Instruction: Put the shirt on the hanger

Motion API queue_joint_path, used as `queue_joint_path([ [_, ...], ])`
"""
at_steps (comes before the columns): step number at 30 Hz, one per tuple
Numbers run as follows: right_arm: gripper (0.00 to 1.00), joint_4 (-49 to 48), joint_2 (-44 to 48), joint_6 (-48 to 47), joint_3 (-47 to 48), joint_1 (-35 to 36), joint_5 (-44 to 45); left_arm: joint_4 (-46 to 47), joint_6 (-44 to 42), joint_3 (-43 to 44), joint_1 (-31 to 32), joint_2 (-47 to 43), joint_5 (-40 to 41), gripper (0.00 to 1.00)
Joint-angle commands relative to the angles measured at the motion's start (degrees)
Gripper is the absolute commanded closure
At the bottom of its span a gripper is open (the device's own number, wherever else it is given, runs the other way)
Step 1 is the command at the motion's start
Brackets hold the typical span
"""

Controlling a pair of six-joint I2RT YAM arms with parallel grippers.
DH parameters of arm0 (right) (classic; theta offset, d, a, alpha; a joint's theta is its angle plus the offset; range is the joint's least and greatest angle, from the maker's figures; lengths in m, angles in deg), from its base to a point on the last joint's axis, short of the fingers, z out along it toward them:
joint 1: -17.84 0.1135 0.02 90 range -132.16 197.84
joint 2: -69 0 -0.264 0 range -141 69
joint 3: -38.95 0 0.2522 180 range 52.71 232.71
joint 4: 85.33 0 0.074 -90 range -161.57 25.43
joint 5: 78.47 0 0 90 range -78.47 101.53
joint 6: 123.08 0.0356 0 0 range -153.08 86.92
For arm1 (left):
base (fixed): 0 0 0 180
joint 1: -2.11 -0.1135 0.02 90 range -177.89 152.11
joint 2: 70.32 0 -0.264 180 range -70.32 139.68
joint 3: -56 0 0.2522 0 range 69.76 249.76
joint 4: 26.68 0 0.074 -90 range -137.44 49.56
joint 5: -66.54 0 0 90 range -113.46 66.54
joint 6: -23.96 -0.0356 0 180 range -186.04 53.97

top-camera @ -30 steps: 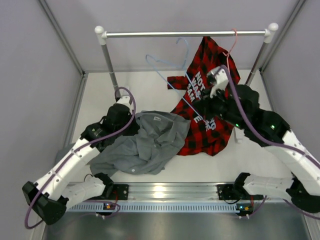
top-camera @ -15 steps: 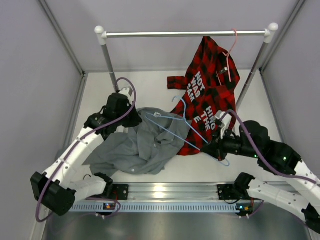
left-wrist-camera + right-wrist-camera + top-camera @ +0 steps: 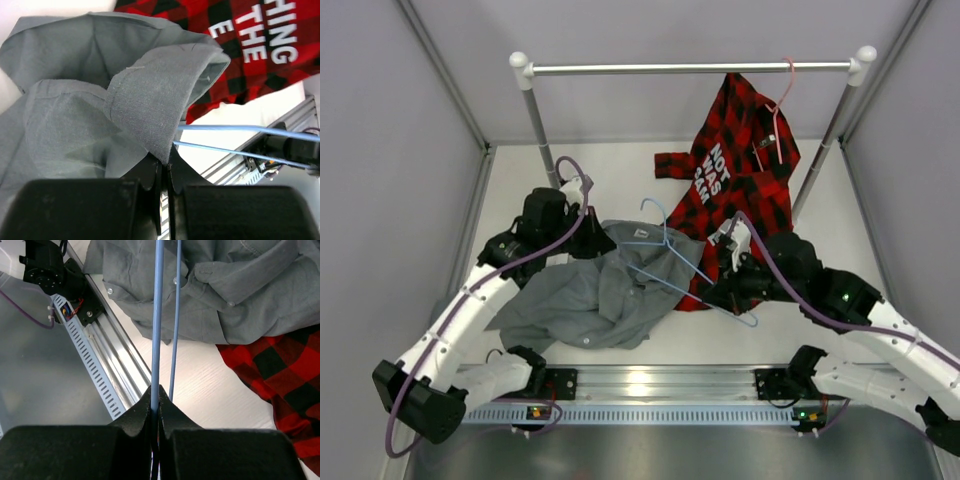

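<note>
Table (image 3: pixel 620 170): one, white, with both garments on it.
Clothes rail (image 3: pixel 690 68): one, standing across the far end.
Shirts: two. The plaid shirt (image 3: pixel 740 165), red and black, hangs from the rail and trails onto the table. The shirt (image 3: pixel 590 300), grey, lies crumpled on the table to its left, and their edges meet.
Hangers: two. The pink hanger (image 3: pixel 782 95) is hooked on the rail and carries the plaid shirt. The hanger (image 3: pixel 157 315), light blue, is held over the grey shirt's right part with its hook pointing toward the rail.
Grippers: two. The left gripper (image 3: pixel 162 167) pinches a raised fold of the grey shirt. The right gripper (image 3: pixel 155 392) is clamped on one wire of the blue hanger.
</note>
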Motion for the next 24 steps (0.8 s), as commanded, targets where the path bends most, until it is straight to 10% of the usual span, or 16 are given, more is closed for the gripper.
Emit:
queue_joint_path([
  [1, 1.0, -9.46, -2.79, -1.49, 1.68, 0.06, -2.71, -0.66, -5.89, 3.01, -0.22, -3.9, -10.11, 1.0],
  [10, 1.0, -18.07, -13.52, -1.59, 3.52, -0.47, -18.29, -16.23, -18.92, 15.16, 0.13, -4.6, -20.81, 1.0],
  [24, 1.0, -55.79, -2.99, 4.31, -10.89, 12.7, 14.15, -24.59, -18.32, 35.12, 0.13, -2.15, -18.34, 1.0],
])
